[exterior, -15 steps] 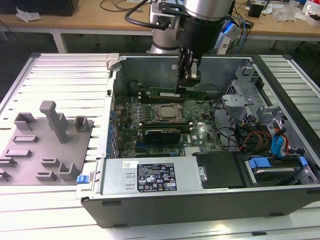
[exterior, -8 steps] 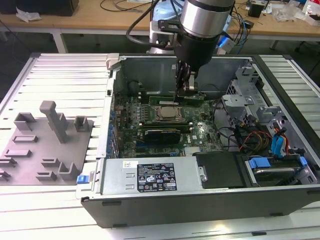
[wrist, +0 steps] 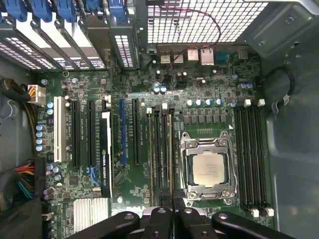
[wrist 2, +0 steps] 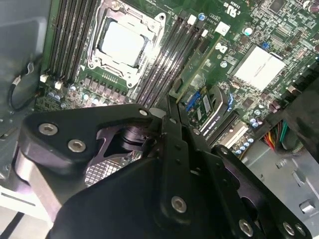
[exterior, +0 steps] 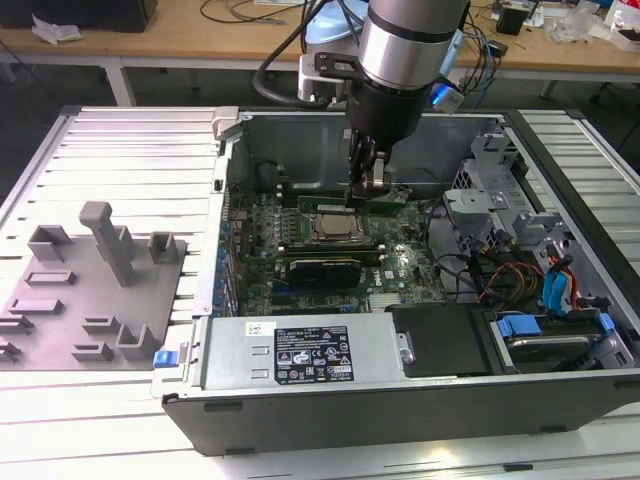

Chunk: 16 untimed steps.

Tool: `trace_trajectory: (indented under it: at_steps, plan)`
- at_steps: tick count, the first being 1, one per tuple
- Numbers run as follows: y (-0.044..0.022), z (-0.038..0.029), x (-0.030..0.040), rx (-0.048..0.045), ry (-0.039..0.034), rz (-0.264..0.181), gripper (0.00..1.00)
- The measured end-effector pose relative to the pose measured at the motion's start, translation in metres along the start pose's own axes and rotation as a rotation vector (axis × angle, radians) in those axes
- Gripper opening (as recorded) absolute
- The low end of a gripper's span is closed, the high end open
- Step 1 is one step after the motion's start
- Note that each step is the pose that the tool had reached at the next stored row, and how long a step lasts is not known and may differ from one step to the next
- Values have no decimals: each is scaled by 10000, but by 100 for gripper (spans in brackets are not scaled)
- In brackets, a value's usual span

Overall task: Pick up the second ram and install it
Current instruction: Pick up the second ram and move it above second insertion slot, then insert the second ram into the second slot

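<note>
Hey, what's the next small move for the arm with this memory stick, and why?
Probably shift the stick a little to the left in the exterior picture, to line it up over its slot. The gripper is shut on the second ram, which is held on edge in the air above the board, not yet in a slot.

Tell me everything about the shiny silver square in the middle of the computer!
That is the processor, a flat square chip with a dull silver metal top. It lies level in a steel-looking socket frame that holds its edges, on the green motherboard. Long black memory slots run along two opposite sides. Nothing else touches it.
</note>
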<state>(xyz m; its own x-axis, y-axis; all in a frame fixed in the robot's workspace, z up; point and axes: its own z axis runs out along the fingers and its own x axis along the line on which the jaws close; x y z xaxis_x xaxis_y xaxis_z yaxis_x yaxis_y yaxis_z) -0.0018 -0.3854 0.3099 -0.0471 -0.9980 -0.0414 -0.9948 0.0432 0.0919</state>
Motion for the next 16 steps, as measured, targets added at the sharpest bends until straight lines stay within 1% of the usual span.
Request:
trace_trajectory:
  at_steps: [11, 13, 16]
  plan:
    - [2, 6, -3, 1, -3, 3, 12]
    - [11, 63, -10, 0, -2, 3, 12]
    - [12, 166, -19, 0, -3, 2, 12]
